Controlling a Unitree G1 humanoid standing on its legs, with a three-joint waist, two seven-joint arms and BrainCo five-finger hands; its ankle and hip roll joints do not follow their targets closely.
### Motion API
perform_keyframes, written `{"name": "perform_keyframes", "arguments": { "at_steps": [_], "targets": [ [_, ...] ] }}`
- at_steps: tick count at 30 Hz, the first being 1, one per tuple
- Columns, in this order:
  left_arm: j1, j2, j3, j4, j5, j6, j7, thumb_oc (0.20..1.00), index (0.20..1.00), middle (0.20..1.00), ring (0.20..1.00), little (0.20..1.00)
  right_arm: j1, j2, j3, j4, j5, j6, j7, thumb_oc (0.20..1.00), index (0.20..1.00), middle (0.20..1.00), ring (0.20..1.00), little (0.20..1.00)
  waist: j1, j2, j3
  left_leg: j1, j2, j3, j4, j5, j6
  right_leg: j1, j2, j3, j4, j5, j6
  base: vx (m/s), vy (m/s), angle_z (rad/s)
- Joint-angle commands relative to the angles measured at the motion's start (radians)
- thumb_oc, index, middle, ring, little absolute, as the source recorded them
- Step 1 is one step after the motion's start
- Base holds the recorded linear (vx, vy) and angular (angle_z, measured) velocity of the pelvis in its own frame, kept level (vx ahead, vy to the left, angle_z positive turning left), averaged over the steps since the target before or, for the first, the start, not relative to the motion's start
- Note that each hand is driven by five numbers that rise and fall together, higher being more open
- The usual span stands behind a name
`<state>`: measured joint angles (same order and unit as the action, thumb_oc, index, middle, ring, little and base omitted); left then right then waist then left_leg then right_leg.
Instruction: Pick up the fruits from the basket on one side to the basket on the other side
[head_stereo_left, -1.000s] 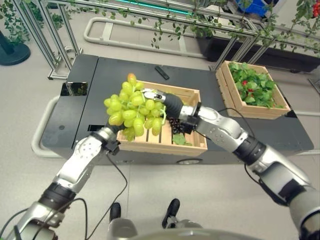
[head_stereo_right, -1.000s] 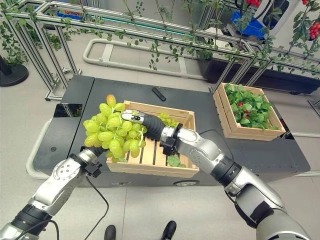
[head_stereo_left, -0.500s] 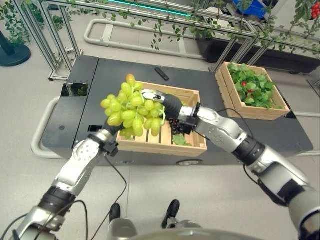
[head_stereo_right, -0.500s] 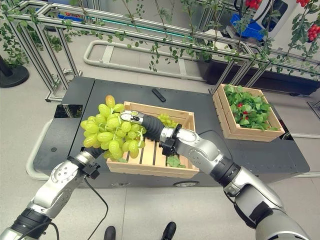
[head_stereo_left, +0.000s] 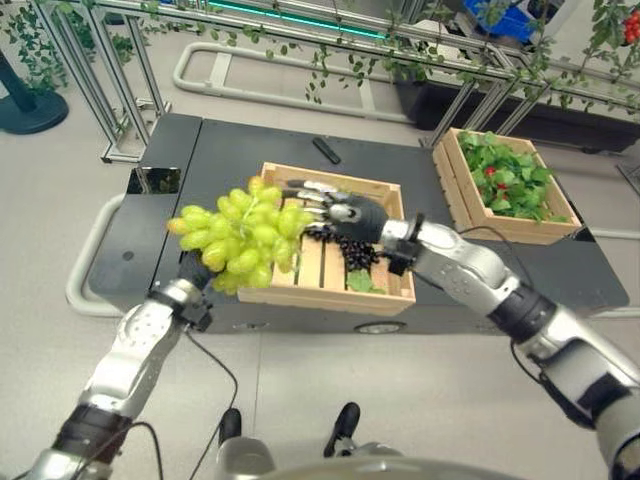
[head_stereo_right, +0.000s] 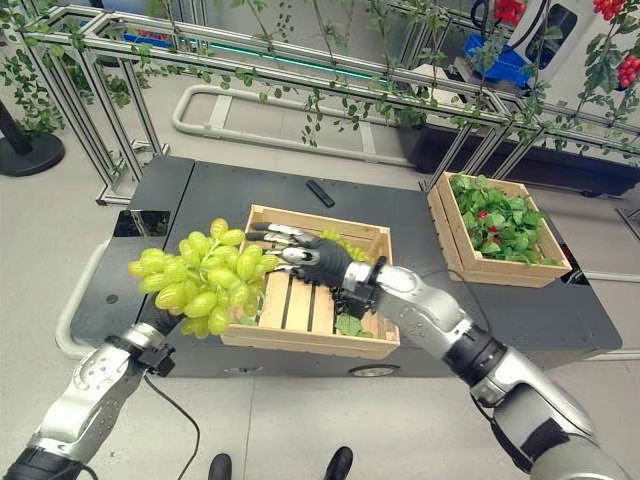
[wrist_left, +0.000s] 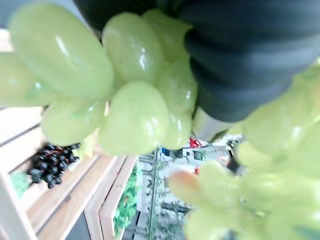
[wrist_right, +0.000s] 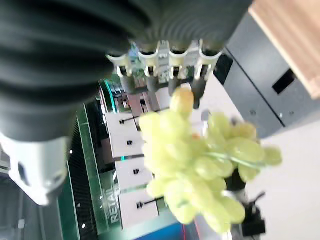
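Left robot hand (head_stereo_right: 168, 322) is buried under the bunch of green grapes (head_stereo_right: 200, 278), so I cannot tell how its fingers sit; from where I watch, the bunch rides on top of it, lifted clear of the table (head_stereo_right: 220, 190) and hanging over the left edge of the near wooden crate (head_stereo_right: 300, 335). In the left wrist view the pale green grapes (wrist_left: 135, 120) press right against the dark ribbed cover.

My right robot hand (head_stereo_right: 305, 257) hovers over the same crate with its fingers (head_stereo_right: 268, 233) stretched out straight toward the bunch, holding nothing; I cannot tell whether the tips touch the grapes or stand just beside them. In the right wrist view the bunch (wrist_right: 195, 160) shows just past its fingertips.

Inside the near crate I see a cluster of dark grapes (head_stereo_left: 352, 252) on the slats, with a green leaf (head_stereo_left: 360, 281) beside it toward the front wall. A second wooden crate (head_stereo_right: 470, 262) stands well apart on the right side of the table, full of green leaves (head_stereo_right: 495, 225) with small red fruits (head_stereo_right: 480, 211) among them. A small black bar-shaped object (head_stereo_right: 319, 192) lies on the table behind the near crate.
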<state>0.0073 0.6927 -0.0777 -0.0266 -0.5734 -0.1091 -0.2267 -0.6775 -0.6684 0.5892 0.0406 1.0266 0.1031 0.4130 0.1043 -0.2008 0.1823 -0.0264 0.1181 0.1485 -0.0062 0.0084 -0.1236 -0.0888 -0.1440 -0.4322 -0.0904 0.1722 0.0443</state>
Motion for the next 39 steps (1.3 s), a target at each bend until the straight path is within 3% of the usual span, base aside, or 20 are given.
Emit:
{"name": "perform_keyframes", "arguments": {
  "at_steps": [1, 2, 9, 23, 32, 36, 38, 39],
  "targets": [
    [-0.014, 0.042, 0.034, -0.104, -0.053, -0.067, -0.026, 0.2, 0.2, 0.2, 0.2, 0.2, 0.013, -0.043, -0.053, -0.048, -0.008, -0.056, 0.025, 1.0, 1.0, 1.0, 1.0, 1.0, 0.008, 0.007, -0.041, -0.074, -0.053, -0.039, 0.036, 0.016, 0.055, 0.069, -0.061, -0.052, 0.059, -0.055, 0.129, 0.0, 0.003, 0.07],
    [0.012, 0.039, 0.063, -0.104, -0.059, -0.07, -0.031, 0.2, 0.2, 0.2, 0.2, 0.2, 0.062, -0.086, -0.102, -0.053, -0.012, -0.064, 0.026, 1.0, 1.0, 1.0, 1.0, 1.0, 0.006, 0.009, -0.043, -0.073, -0.054, -0.04, 0.035, 0.016, 0.054, 0.071, -0.062, -0.054, 0.057, -0.055, 0.13, 0.0, 0.006, 0.09],
    [0.079, 0.012, 0.115, -0.102, -0.073, -0.075, -0.047, 0.2, 0.2, 0.2, 0.2, 0.2, 0.219, -0.139, -0.25, -0.036, -0.017, -0.079, 0.027, 1.0, 1.0, 1.0, 1.0, 1.0, 0.003, 0.015, -0.051, -0.069, -0.055, -0.041, 0.032, 0.017, 0.053, 0.077, -0.063, -0.059, 0.055, -0.054, 0.132, 0.0, 0.003, 0.05],
    [0.211, -0.137, 0.318, -0.104, -0.093, -0.115, -0.039, 0.2, 0.2, 0.2, 0.2, 0.2, 0.554, -0.064, -0.585, -0.115, -0.046, -0.126, 0.036, 1.0, 1.0, 1.0, 1.0, 1.0, 0.004, 0.036, -0.072, -0.069, -0.06, -0.059, 0.025, 0.015, 0.053, 0.094, -0.067, -0.082, 0.045, -0.06, 0.135, 0.0, 0.002, 0.03],
    [0.263, -0.205, 0.424, -0.09, -0.102, -0.13, -0.024, 0.2, 0.2, 0.2, 0.2, 0.2, 0.629, 0.02, -0.679, -0.123, -0.058, -0.14, 0.017, 1.0, 1.0, 1.0, 1.0, 1.0, 0.013, 0.049, -0.074, -0.073, -0.069, -0.074, 0.047, 0.0, 0.059, 0.098, -0.072, -0.077, 0.046, -0.065, 0.129, 0.0, 0.006, 0.04],
    [0.265, -0.222, 0.435, -0.088, -0.093, -0.138, -0.017, 0.2, 0.2, 0.2, 0.2, 0.2, 0.629, 0.01, -0.685, -0.121, -0.081, -0.141, 0.013, 1.0, 1.0, 1.0, 1.0, 1.0, 0.022, 0.06, -0.07, -0.08, -0.082, -0.082, 0.05, 0.0, 0.063, 0.096, -0.085, -0.073, 0.04, -0.056, 0.136, -0.01, 0.009, 0.0],
    [0.246, -0.236, 0.451, -0.067, -0.112, -0.153, 0.006, 0.2, 0.2, 0.2, 0.2, 0.2, 0.619, 0.014, -0.696, -0.109, -0.081, -0.155, -0.016, 1.0, 1.0, 1.0, 1.0, 1.0, 0.015, 0.079, -0.05, -0.114, -0.086, -0.106, 0.111, -0.021, 0.069, 0.068, -0.091, 0.057, 0.052, -0.069, 0.136, -0.07, -0.006, 0.02],
    [0.245, -0.235, 0.451, -0.066, -0.112, -0.154, 0.005, 0.2, 0.2, 0.2, 0.2, 0.2, 0.618, 0.014, -0.697, -0.109, -0.081, -0.155, -0.016, 1.0, 1.0, 1.0, 1.0, 1.0, 0.015, 0.078, -0.052, -0.12, -0.088, -0.105, 0.112, -0.018, 0.07, 0.062, -0.093, 0.058, 0.052, -0.066, 0.136, -0.06, -0.061, 0.33]
  ]
}}
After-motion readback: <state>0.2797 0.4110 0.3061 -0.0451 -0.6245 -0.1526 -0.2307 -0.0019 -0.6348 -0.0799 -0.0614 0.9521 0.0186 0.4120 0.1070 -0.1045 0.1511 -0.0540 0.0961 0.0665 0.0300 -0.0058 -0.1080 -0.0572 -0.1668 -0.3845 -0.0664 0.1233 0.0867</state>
